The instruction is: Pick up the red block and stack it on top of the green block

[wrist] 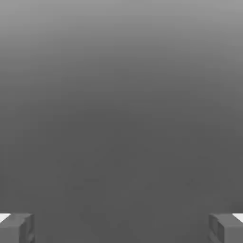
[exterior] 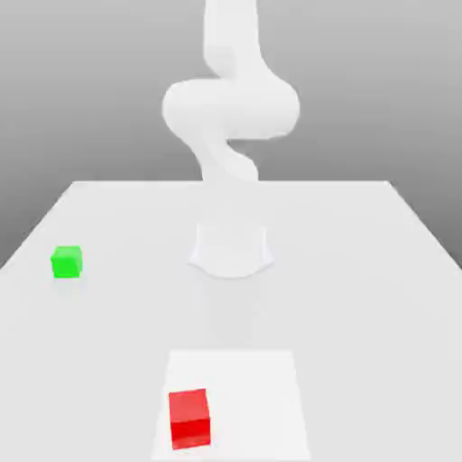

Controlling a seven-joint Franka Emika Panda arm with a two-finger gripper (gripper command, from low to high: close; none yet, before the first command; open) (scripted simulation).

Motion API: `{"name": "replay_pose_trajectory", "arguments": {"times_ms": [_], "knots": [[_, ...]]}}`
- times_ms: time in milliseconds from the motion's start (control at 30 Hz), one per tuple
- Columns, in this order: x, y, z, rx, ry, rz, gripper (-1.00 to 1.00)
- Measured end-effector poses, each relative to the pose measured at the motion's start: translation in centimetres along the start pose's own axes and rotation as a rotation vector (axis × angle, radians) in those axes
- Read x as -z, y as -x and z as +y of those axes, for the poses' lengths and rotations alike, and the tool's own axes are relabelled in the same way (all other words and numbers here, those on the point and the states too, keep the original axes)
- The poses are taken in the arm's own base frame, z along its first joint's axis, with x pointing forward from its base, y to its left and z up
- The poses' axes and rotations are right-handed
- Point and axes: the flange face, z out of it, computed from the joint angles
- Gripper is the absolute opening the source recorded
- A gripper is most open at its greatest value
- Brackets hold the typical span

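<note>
Sitting near the table's [exterior: 379,271] front edge, the red block [exterior: 189,419] is well apart from the green block [exterior: 66,262], while the gripper [wrist: 121,228] stands wide and holds nothing.

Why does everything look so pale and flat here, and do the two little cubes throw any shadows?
Exterior view: even, soft light washes the white arm into the white table; the red block and green block show darker side faces but no clear cast shadows. Hand view: a smooth grey gradient, with the open gripper's fingertips at the corners.
</note>
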Motion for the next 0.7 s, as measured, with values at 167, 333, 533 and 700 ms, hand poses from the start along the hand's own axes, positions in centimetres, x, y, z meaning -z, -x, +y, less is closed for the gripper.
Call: {"name": "replay_pose_trajectory", "arguments": {"times_ms": [167,333,533,700], "knots": [[-9.0,0.6,1.1,-0.195,0.154,-0.01,0.0],[-17.3,1.5,3.8,-0.387,0.292,-0.017,0.0],[-26.2,3.5,8.6,-0.621,0.447,-0.026,0.0],[-32.4,6.0,13.5,-0.824,0.568,-0.035,0.0]]}}
